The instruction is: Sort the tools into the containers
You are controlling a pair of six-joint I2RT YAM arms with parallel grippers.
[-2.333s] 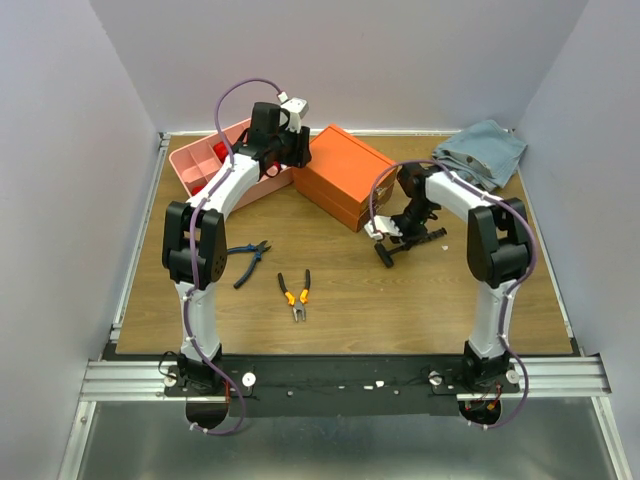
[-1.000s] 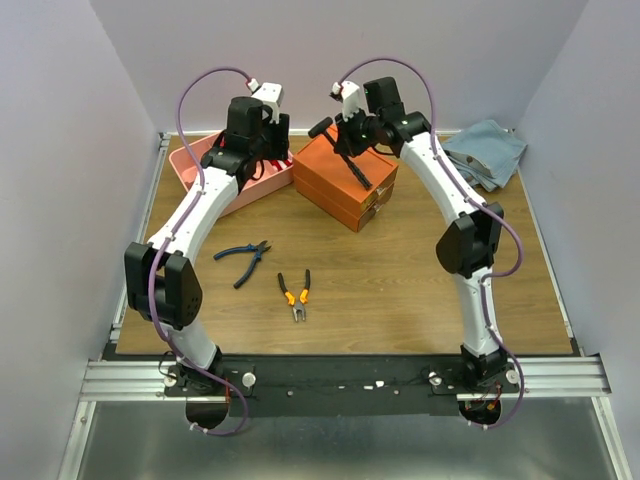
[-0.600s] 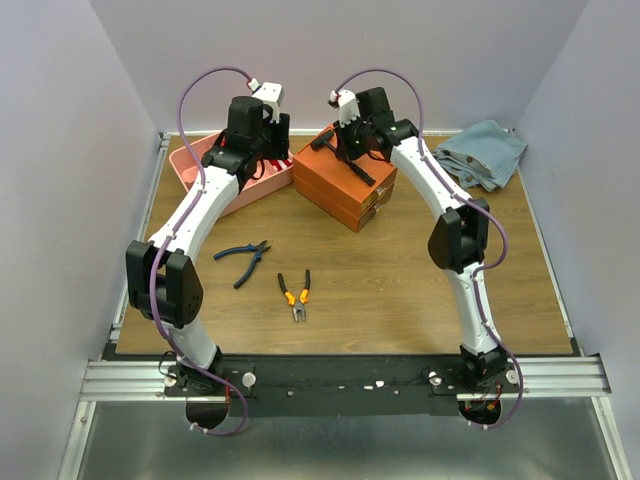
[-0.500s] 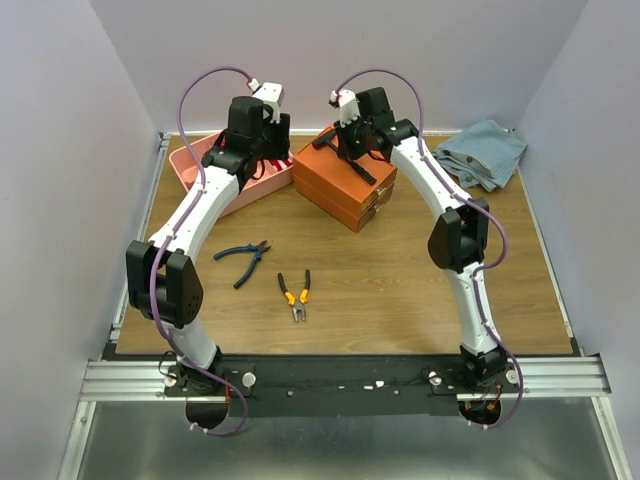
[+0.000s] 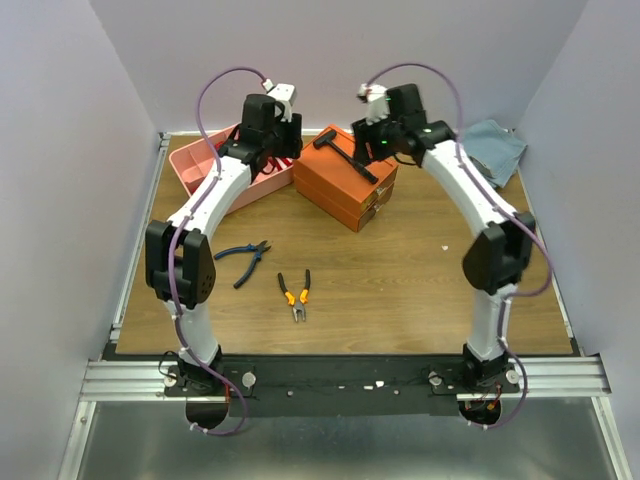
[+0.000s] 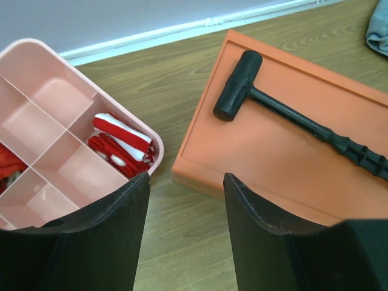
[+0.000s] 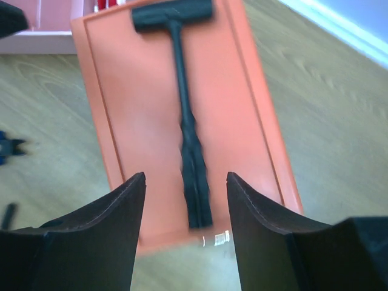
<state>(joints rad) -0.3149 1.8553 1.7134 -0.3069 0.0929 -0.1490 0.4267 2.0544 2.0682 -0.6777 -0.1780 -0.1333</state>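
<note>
The black hammer [image 5: 344, 155] lies free on the lid of the orange box [image 5: 340, 185], its head toward the back. My right gripper [image 5: 372, 148] hovers open just above its handle [image 7: 193, 163], with nothing between the fingers. My left gripper [image 5: 278, 145] is open and empty, over the gap between the pink tray [image 5: 192, 165] and the box. In the left wrist view the hammer [image 6: 242, 91] lies across the box lid [image 6: 260, 157], and red-and-white items [image 6: 121, 136] sit in a compartment of the tray [image 6: 57, 97]. Blue-handled pliers [image 5: 242, 258] and orange-handled pliers [image 5: 295, 292] lie on the table.
A blue-grey cloth [image 5: 492, 148] lies crumpled at the back right corner. The tray and the box stand side by side at the back, close to the rear wall. Side walls close in the table left and right.
My right gripper has opened and let the hammer go onto the box lid, then drawn back to the right. My left arm shifted slightly right, still open.
</note>
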